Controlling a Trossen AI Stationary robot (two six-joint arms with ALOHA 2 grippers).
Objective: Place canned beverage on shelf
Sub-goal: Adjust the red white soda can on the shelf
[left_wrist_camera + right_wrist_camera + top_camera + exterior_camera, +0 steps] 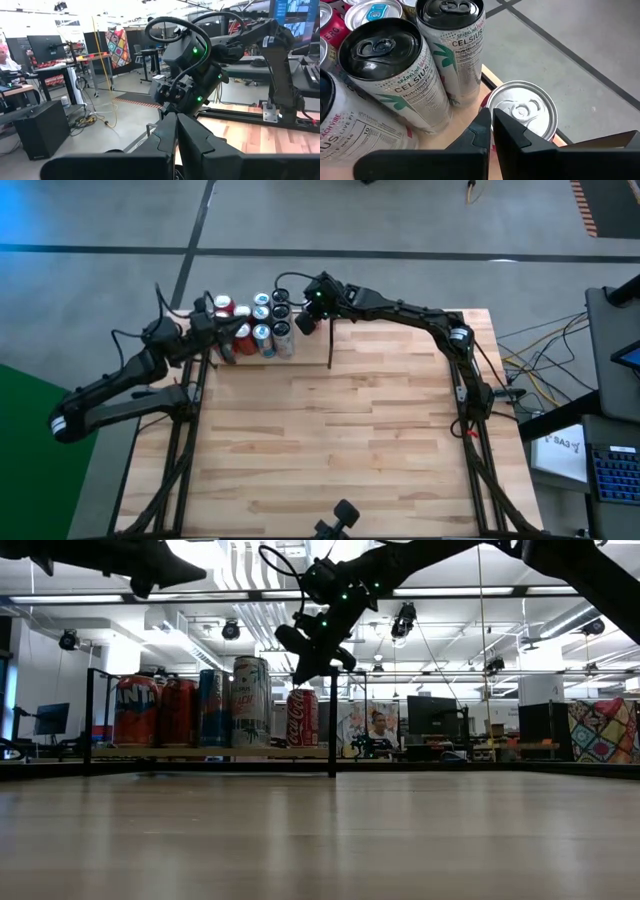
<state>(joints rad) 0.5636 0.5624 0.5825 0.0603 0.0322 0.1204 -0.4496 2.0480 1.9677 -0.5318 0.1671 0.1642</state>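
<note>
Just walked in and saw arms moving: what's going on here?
A two-armed robot is stocking cans on a shelf at the table's far edge. The right claw, shut and empty, hangs above a silver-topped can by the tall white ones. The left claw, also shut, hovers over the shelf's other end.

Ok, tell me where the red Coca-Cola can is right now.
In the low view the red Coca-Cola can stands upright on the shelf, right of the tall white can and just left of the black divider rod, below the right pincer.
</note>
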